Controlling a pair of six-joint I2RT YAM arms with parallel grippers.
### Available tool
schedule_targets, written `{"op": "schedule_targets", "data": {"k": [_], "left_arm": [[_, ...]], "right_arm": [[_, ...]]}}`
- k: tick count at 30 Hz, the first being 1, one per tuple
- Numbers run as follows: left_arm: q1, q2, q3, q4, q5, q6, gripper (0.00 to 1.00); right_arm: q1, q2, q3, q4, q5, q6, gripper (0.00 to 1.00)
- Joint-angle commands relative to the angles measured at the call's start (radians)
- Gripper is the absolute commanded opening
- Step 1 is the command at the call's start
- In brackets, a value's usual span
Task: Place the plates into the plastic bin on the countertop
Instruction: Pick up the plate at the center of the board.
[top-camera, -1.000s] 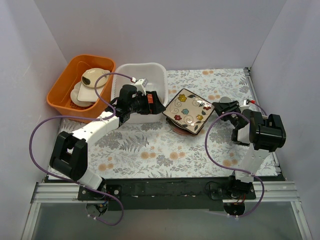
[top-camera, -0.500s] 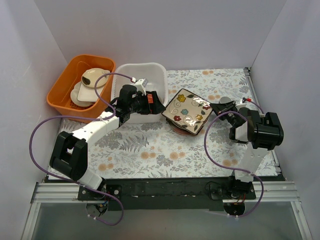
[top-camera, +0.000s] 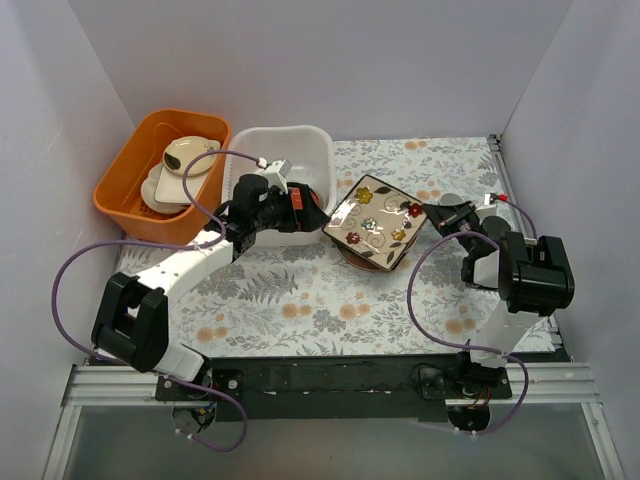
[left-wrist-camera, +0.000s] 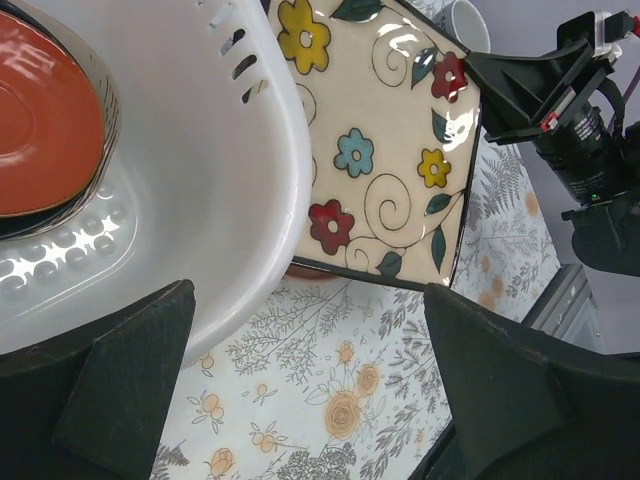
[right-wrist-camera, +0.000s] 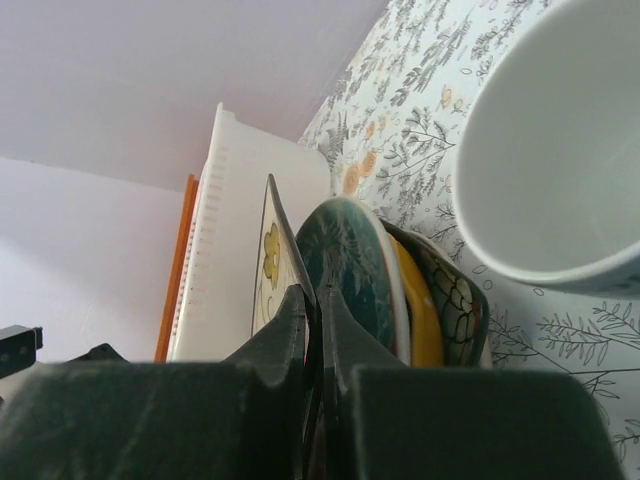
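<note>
- Far left: orange tub (top-camera: 125, 188) holding cream dishes (top-camera: 180, 160); not part of the job.
- Plastic bin (top-camera: 312, 160) stands beside it on the worktop (top-camera: 300, 290). 1 red saucer (left-wrist-camera: 40, 130) lies inside on a darker plate.
- Left hand (top-camera: 312, 212) hangs over the bin's near right corner, spread wide, grasping nothing.
- Cream floral plate (top-camera: 377, 222) sits tilted on top of the stack (right-wrist-camera: 350, 270), just right of the bin, with its left corner by the rim.
- Right hand (right-wrist-camera: 312, 300) is clenched on that plate's right edge.
- Grey cup (right-wrist-camera: 560, 140) stands just beside the right hand.

Risks, as judged:
- The pinch is on a thin, glossy edge, so the plate may swing or slide out once it hangs free.
- Its left corner may catch the bin rim if carried across low.
- The left hand sits in the likely path; the 2 arms may meet.
- A dragged plate may shift the stack or nudge the cup.

Hard to read:
- Plates below show only as edges (teal, yellow, dark patterned), so the count is unclear.
- The left arm covers much of the bin floor from above; the saucer is cut off at the frame edge.
- Whether plate and rim touch cannot be told.
</note>
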Motion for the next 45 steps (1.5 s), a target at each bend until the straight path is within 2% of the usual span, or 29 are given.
{"op": "schedule_targets", "data": {"k": [1, 5, 19, 23, 26, 32, 38, 45], "left_arm": [[-0.002, -0.071, -0.040, -0.013, 0.041, -0.043, 0.98], [-0.008, -0.108, -0.098, 0.055, 0.081, -0.097, 0.98], [-0.075, -0.201, -0.231, 0.119, 0.091, -0.154, 0.98], [-0.086, -0.168, -0.285, 0.176, 0.091, -0.197, 0.98], [-0.089, -0.133, -0.348, 0.280, 0.090, -0.250, 0.97], [-0.109, -0.014, -0.420, 0.510, 0.046, -0.352, 0.89], [-0.150, 0.134, -0.347, 0.593, -0.016, -0.389, 0.79], [-0.170, 0.226, -0.270, 0.672, -0.041, -0.438, 0.69]], "right_arm": [[-0.015, -0.096, -0.034, 0.057, -0.079, -0.050, 0.01], [-0.042, -0.123, -0.074, 0.091, -0.117, -0.015, 0.01], [-0.094, -0.095, -0.141, 0.146, -0.226, 0.008, 0.01], [-0.097, -0.069, -0.141, 0.166, -0.254, 0.013, 0.01], [-0.101, -0.046, -0.140, 0.175, -0.272, 0.019, 0.01], [-0.101, -0.021, -0.147, 0.187, -0.289, 0.017, 0.01], [-0.101, -0.014, -0.158, 0.187, -0.297, 0.010, 0.01], [-0.102, -0.012, -0.167, 0.184, -0.306, 0.002, 0.01]]}}
